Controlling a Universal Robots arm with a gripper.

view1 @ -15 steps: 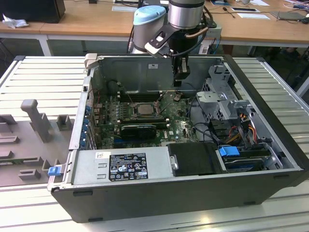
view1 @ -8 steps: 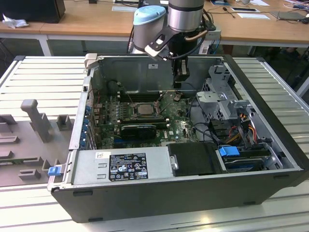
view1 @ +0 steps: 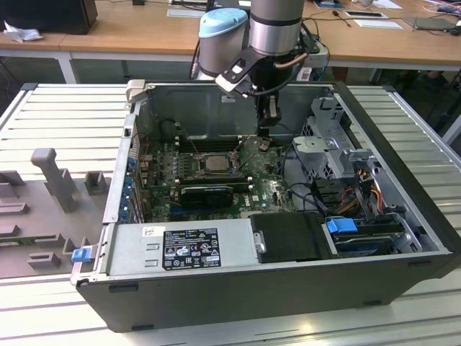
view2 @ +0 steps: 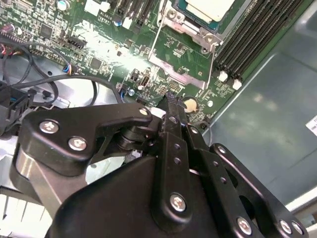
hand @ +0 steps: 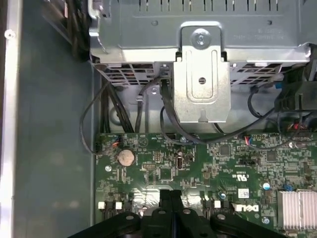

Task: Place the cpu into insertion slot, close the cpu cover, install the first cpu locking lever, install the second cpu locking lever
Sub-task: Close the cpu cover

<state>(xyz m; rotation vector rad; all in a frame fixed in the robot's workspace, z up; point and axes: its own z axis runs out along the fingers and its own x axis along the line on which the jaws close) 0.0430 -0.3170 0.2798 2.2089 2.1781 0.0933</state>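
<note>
On my exterior feed, starting from the exterior view's left, I count one grey fixture tray [view1: 43, 209] on the slatted table [view1: 65, 108]. Next to it is one open computer case [view1: 238, 295].

The case holds one green circuit board [view1: 270, 191]. Towards the exterior view's left of that board is one insertion slot [view1: 190, 166], and the single cpu [view1: 214, 161] lies in it with its pale top up. One black card [view1: 207, 193] lies just nearer the camera than the slot. A grey labelled box [view1: 180, 249] fills the near corner.

My one gripper [view1: 265, 141] hangs down inside the case over the board. It is on the exterior view's right of the slot and apart from the cpu. In both wrist views its fingers [view2: 171, 116] [hand: 166, 201] are pressed together with nothing between them. One coin cell [hand: 126, 157] sits on the board near the tips.

Further to the exterior view's right is one metal drive cage [view1: 338, 144]. Two blue tabs show on the case, one at its near left corner [view1: 81, 254] and one by the drives [view1: 341, 225].
</note>
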